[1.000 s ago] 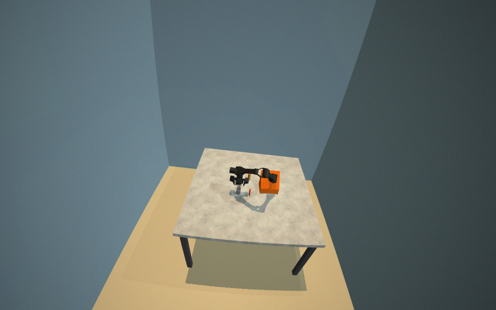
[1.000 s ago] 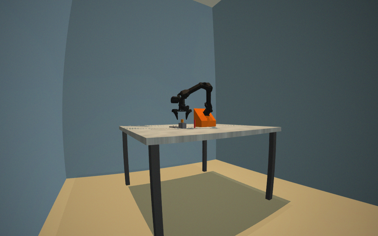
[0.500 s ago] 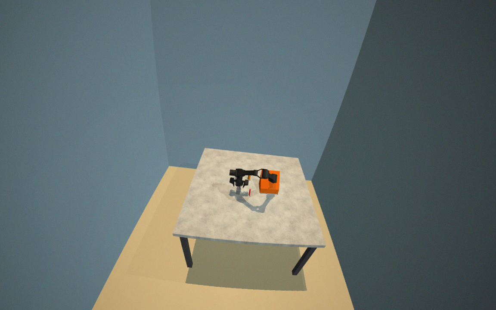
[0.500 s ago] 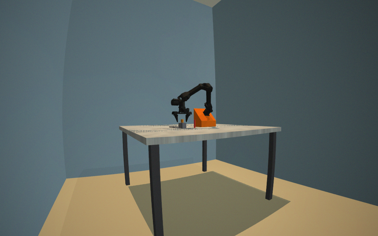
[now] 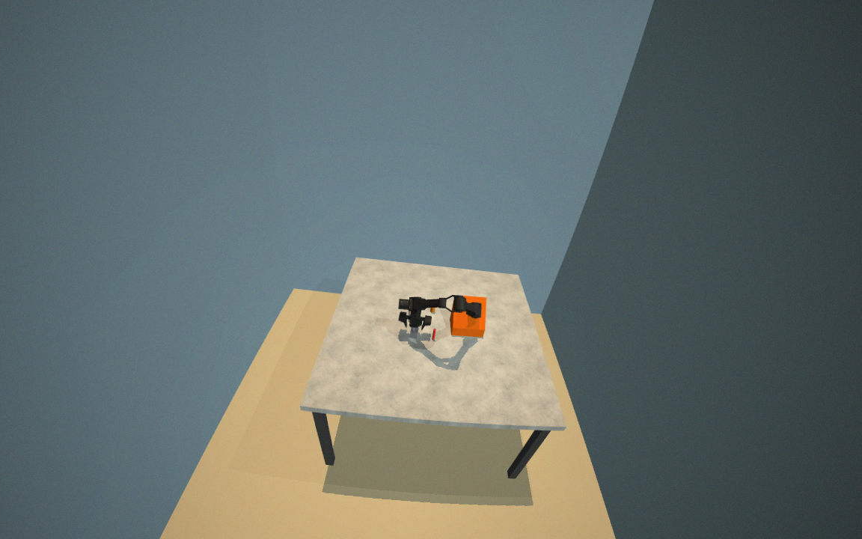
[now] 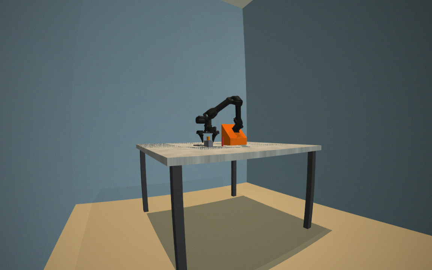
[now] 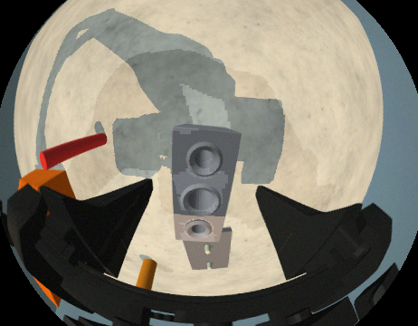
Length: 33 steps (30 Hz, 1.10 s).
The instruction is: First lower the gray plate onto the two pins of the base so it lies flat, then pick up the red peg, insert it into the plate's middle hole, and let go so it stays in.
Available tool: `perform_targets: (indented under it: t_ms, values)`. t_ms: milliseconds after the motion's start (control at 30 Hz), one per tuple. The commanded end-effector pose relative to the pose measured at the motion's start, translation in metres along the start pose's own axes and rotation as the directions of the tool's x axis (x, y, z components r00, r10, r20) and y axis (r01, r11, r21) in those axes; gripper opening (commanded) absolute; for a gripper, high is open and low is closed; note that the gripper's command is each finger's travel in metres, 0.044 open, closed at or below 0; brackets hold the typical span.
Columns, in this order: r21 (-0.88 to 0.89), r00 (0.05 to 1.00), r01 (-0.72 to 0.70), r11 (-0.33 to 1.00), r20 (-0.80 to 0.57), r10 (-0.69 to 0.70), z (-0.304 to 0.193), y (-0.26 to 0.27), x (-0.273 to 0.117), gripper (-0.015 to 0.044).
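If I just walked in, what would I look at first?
Probably the bright orange block on the table, with the black robot arm rising from it. Next, the open claw hanging straight over a gray plate with three round holes. A little red peg stands on the table off to one side.
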<state>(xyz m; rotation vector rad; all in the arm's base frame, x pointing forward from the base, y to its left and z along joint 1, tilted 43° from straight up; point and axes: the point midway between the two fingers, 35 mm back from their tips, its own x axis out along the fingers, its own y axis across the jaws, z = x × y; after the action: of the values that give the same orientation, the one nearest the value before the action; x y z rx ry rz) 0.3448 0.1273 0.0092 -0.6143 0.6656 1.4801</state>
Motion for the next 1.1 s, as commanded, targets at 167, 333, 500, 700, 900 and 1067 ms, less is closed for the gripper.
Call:
perform_targets:
  t_ms: [167,333,500,700,900,1067]
  values:
    - [0.009,1.0,-0.009,1.0,0.004,0.009,0.0,0.003,0.017,0.044]
    - [0.009,1.0,-0.009,1.0,0.005,0.009,0.0,0.004,0.025,0.044]
    - [0.009,1.0,-0.009,1.0,0.005,0.009,0.0,0.004,0.026,0.0361]
    - [0.009,1.0,-0.009,1.0,0.005,0.009,0.0,0.004,0.026,0.0204]
    - [0.009,1.0,-0.009,1.0,0.005,0.009,0.0,0.004,0.026,0.0085]
    - [0.009,1.0,-0.009,1.0,0.005,0.009,0.0,0.004,0.026,0.0052]
